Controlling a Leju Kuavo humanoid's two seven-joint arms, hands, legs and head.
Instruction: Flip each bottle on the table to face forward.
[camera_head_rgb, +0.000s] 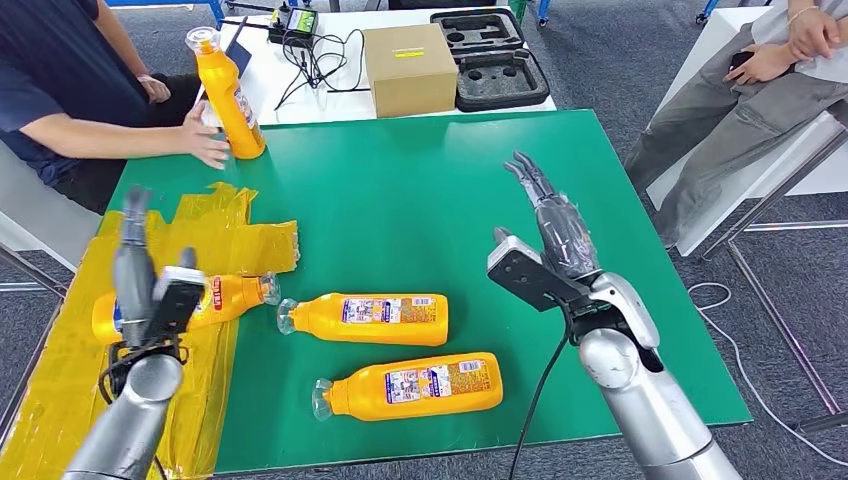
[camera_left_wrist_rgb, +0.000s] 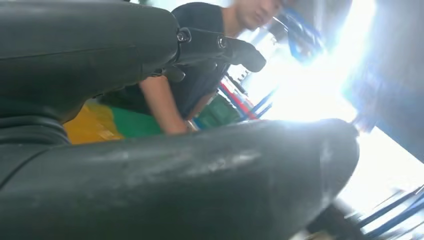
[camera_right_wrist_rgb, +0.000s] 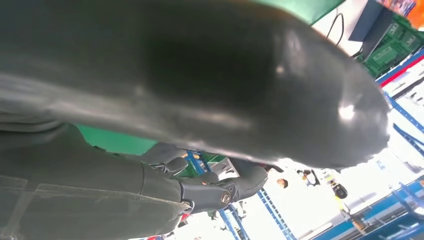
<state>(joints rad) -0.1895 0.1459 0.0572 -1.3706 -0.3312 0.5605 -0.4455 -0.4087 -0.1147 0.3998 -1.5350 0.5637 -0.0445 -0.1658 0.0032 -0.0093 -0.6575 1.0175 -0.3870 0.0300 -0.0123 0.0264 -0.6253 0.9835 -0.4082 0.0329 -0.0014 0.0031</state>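
Note:
Three orange bottles lie on their sides on the green table (camera_head_rgb: 420, 190): one (camera_head_rgb: 235, 297) at the left on yellow tape, partly behind my left hand (camera_head_rgb: 140, 275), one (camera_head_rgb: 370, 318) in the middle, one (camera_head_rgb: 415, 385) nearest the front edge. A fourth orange bottle (camera_head_rgb: 228, 95) stands upright at the far left, beside a person's open hand (camera_head_rgb: 205, 140). My left hand hovers over the leftmost bottle, fingers straight, holding nothing. My right hand (camera_head_rgb: 550, 230) is raised at the right, fingers extended and empty. The wrist views show my own thumb (camera_left_wrist_rgb: 200, 175) and fingers (camera_right_wrist_rgb: 215, 192).
Crinkled yellow tape (camera_head_rgb: 215, 235) covers the table's left side. A cardboard box (camera_head_rgb: 408, 68), a black foam case (camera_head_rgb: 490, 55) and cables sit on the white table behind. A seated person (camera_head_rgb: 740, 110) is at the right, another person (camera_head_rgb: 60, 90) at the far left.

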